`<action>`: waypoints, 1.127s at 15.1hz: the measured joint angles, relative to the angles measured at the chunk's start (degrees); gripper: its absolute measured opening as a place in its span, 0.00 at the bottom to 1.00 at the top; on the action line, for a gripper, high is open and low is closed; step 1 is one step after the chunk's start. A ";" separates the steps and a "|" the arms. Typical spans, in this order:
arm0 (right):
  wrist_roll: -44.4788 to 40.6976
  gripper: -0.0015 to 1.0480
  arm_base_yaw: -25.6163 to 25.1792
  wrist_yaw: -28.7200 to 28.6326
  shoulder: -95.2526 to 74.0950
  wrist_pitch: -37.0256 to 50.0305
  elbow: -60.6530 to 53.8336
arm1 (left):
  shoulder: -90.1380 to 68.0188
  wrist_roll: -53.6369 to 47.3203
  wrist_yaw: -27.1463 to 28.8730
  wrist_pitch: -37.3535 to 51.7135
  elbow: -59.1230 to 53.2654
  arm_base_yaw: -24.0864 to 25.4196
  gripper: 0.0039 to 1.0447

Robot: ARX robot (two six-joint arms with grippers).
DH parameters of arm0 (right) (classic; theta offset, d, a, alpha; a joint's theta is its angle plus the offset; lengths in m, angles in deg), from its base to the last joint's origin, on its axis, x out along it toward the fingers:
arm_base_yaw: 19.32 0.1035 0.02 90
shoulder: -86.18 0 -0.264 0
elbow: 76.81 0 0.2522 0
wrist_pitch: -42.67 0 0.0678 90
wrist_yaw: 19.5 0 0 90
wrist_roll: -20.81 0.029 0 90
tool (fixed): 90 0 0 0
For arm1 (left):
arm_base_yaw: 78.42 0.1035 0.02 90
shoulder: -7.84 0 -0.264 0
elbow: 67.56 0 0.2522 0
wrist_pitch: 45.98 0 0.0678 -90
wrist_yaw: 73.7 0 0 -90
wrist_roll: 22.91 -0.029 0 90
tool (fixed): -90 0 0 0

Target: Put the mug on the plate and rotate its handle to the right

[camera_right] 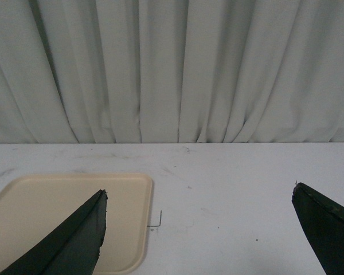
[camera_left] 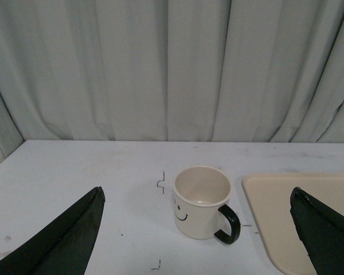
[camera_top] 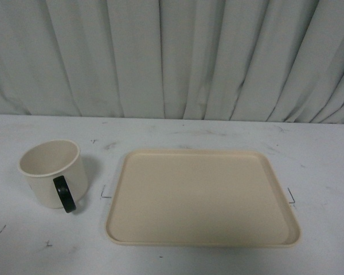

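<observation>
Front view of a white, scuffed tabletop (camera_top: 218, 134) with a pale grey pleated curtain (camera_top: 172, 57) hanging behind it. A squat cream mug (camera_top: 50, 172) stands upright on the bare tabletop toward the left, its open mouth showing an empty inside. Its black handle (camera_top: 65, 194) points toward the camera and slightly right. A wide beige rectangular plate (camera_top: 200, 197) with rounded corners and a low rim lies flat to the right of the mug, near it but not touching, with nothing on it. Neither arm appears in this view.

In the left wrist view, the left fingers (camera_left: 69, 235) are dark wedges spread wide apart, gripping nothing; the mug sits beyond them, between the two tips, showing a black smiley face (camera_left: 182, 213). In the right wrist view, the right fingers (camera_right: 74, 240) are likewise spread wide and hold nothing, with a corner of the plate beyond one of them
</observation>
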 joint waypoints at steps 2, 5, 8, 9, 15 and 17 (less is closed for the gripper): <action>0.00 0.94 0.00 0.00 0.00 -0.02 0.00 | 0.00 0.00 0.00 0.00 0.00 0.00 0.94; 0.00 0.94 0.00 0.00 0.00 0.00 0.00 | 0.00 0.00 0.00 0.00 0.00 0.00 0.94; 0.00 0.94 0.00 0.00 0.00 0.00 0.00 | 0.00 0.00 0.00 0.00 0.00 0.00 0.94; 0.00 0.94 0.00 0.00 0.00 0.00 0.00 | 0.00 0.00 0.00 0.00 0.00 0.00 0.94; 0.07 0.94 0.00 -0.07 0.00 -0.04 0.02 | -13.97 8.48 23.52 -16.37 8.85 -10.32 0.94; 0.13 0.94 -0.07 0.22 0.00 -0.02 0.00 | -21.57 10.54 34.84 -10.38 12.68 -7.74 0.94</action>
